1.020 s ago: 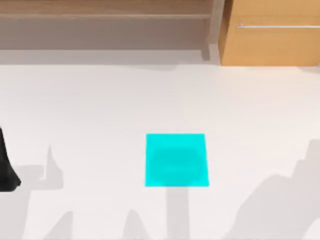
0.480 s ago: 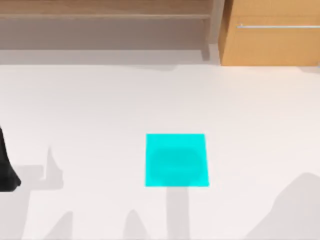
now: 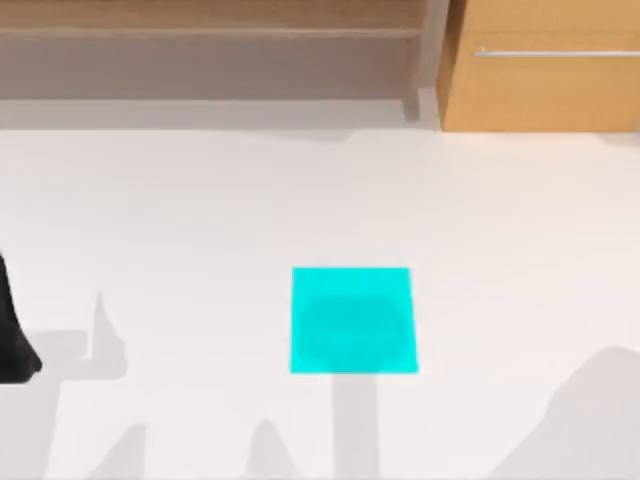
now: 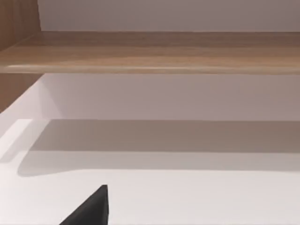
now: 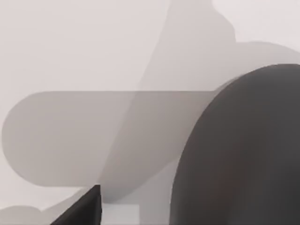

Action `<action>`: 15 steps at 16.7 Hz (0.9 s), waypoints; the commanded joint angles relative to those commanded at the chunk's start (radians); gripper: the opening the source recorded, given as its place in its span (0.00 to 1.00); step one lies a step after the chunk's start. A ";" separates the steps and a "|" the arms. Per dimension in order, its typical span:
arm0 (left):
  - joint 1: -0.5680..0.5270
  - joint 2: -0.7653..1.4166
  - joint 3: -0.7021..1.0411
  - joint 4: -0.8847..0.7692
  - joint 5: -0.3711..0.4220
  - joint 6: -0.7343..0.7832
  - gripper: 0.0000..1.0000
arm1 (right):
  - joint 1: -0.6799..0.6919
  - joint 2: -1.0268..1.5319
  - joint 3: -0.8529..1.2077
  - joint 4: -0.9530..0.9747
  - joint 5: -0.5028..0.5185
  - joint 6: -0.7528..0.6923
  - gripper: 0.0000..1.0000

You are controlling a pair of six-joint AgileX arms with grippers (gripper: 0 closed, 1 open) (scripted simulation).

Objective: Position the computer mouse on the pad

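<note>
The pad (image 3: 353,320) is a flat cyan square lying on the white table (image 3: 200,220), a little right of the middle, with a faint oval shade across it. In the right wrist view a large dark grey rounded body, apparently the computer mouse (image 5: 239,150), looms very close, with a gap between it and my right gripper's black fingertip (image 5: 86,208). Whether the mouse is held cannot be told. My left arm (image 3: 12,340) is parked at the table's left edge, and its black fingertip (image 4: 91,211) hangs over bare tabletop.
A wooden shelf (image 3: 210,30) and a wooden cabinet (image 3: 540,85) with a metal handle stand along the table's far side. Grey arm shadows lie on the tabletop near the front edge, left and right.
The grey shadow at the table's front right shrank toward the corner between one second ago and half a second ago. The pad and the left arm have not moved.
</note>
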 joint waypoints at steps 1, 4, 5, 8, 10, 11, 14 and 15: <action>0.000 0.000 0.000 0.000 0.000 0.000 1.00 | 0.000 0.000 0.000 0.000 0.000 0.000 0.55; 0.000 0.000 0.000 0.000 0.000 0.000 1.00 | 0.000 0.000 0.000 0.000 0.000 0.000 0.32; 0.000 0.000 0.000 0.000 0.000 0.000 1.00 | 0.000 0.000 0.000 0.000 0.000 0.000 0.25; 0.000 0.000 0.000 0.000 0.000 0.000 1.00 | 0.000 0.000 0.000 0.000 0.000 0.000 0.02; 0.000 0.000 0.000 0.000 0.000 0.000 1.00 | 0.000 0.000 0.000 0.000 0.000 0.000 0.00; 0.000 0.000 0.000 0.000 0.000 0.000 1.00 | 0.000 0.000 0.000 0.000 0.000 0.000 0.00; 0.000 0.000 0.000 0.000 0.000 0.000 1.00 | 0.000 0.000 0.000 0.000 0.000 0.000 0.00; 0.000 0.000 0.000 0.000 0.000 0.000 1.00 | 0.000 0.000 0.000 0.000 0.000 0.000 0.00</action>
